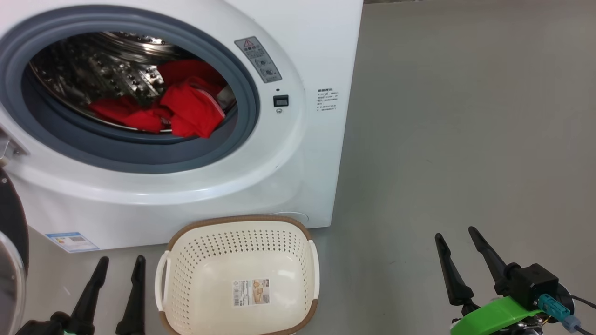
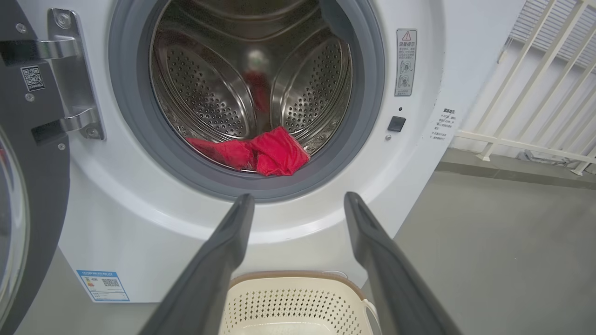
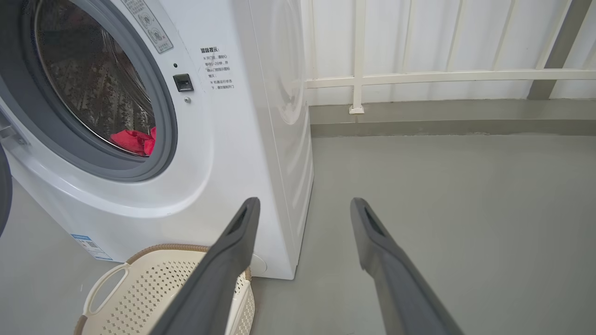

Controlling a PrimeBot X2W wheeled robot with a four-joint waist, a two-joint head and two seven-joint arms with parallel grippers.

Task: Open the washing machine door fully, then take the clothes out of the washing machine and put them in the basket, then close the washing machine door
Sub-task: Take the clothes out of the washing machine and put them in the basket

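Clothes (image 1: 172,109) are lying in drum (image 1: 93,65), up ahead of left gripper (image 1: 121,258), heap stretching sideways; right gripper (image 1: 455,232) is sitting farther off. Both jaws are standing open, empty.

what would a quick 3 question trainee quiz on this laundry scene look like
1. True or false: the basket already holds the clothes.
2. The washing machine door is: A) shut, B) swung open on its hinges, C) lying on the floor.
3. Fill in: the left gripper and the right gripper both have their jaws ____.
Key: 1 false, the clothes lie in the drum; 2 B; 3 open.
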